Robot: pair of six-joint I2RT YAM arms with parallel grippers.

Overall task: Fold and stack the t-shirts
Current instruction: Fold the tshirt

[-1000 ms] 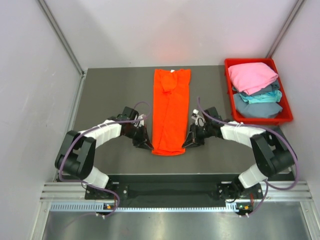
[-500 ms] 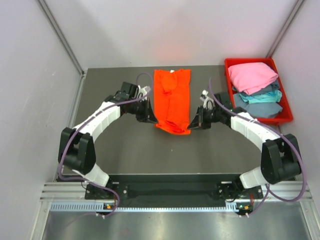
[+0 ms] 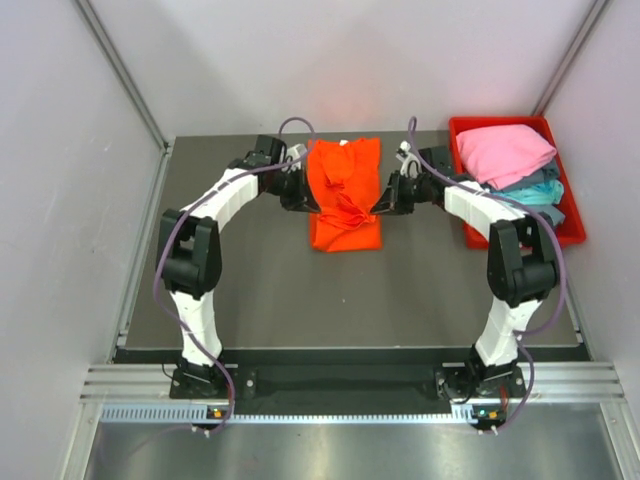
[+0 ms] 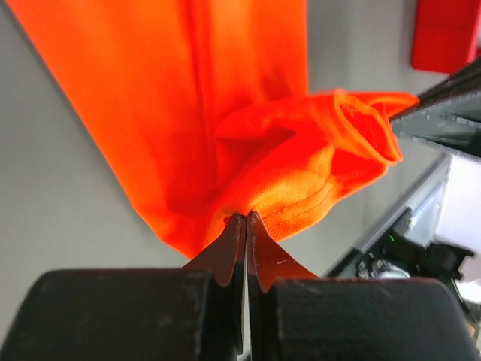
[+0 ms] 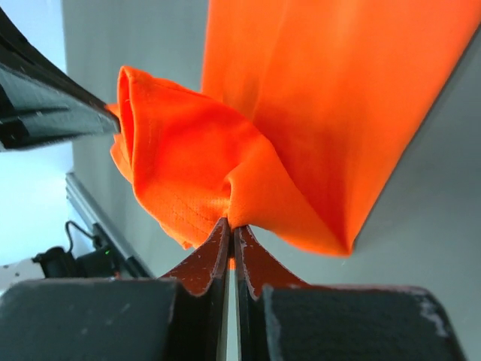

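orange t-shirt point(image 3: 345, 230) is laid lengthwise at far-centre of the table point(image 3: 250, 280), w/ its near hem lifted and doubled back over the rest. both hem corners are pinched: left gripper point(image 4: 246, 218) is clamped on the left one, right gripper point(image 5: 230, 224) on the right. task is judged approx. mid-fold: narrow lengthwise fold looks done, crosswise fold not yet laid flat. pink t-shirt point(image 3: 505, 152), teal t-shirt point(image 3: 520, 193) & grey-blue t-shirt point(image 3: 525, 217) are piled in the red bin point(image 3: 500, 121); probably left to do.
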